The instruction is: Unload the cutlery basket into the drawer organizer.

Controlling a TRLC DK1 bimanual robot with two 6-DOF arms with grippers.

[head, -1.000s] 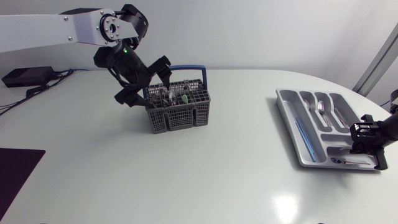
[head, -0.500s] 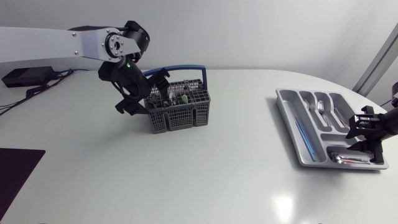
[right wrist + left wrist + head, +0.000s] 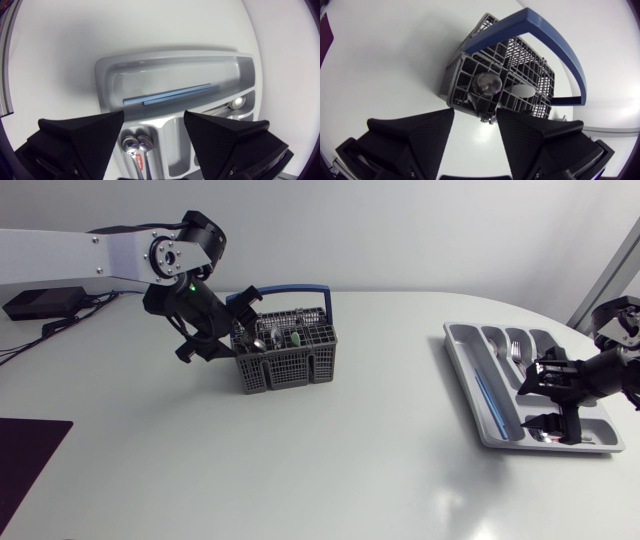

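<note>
- We judged the job partway done. The organizer [image 3: 460, 355] held blue chopsticks [image 3: 172, 94] in its long slot, spoons [image 3: 134, 146] in another slot, and a fork [image 3: 517, 357].
- The basket [image 3: 290, 368] was not yet empty. A spoon [image 3: 489, 84] stood in a corner cell and a green item [image 3: 296, 338] sat further in; we couldn't tell what else the mesh hid.
- The left gripper [image 3: 475, 117] hung just beside the basket, fingers spread and gripping nothing, with the spoon's bowl ahead of the gap.
- The right gripper [image 3: 154, 120] sat over the organizer, fingers apart and empty.
- The basket was dark grey plastic lattice with a smooth blue arched handle [image 3: 545, 45].
- The organizer was glossy grey moulded plastic with rounded slots.
- The spoons were shiny metal.
- The table [image 3: 380, 470] was white and smooth, with slight glare.
</note>
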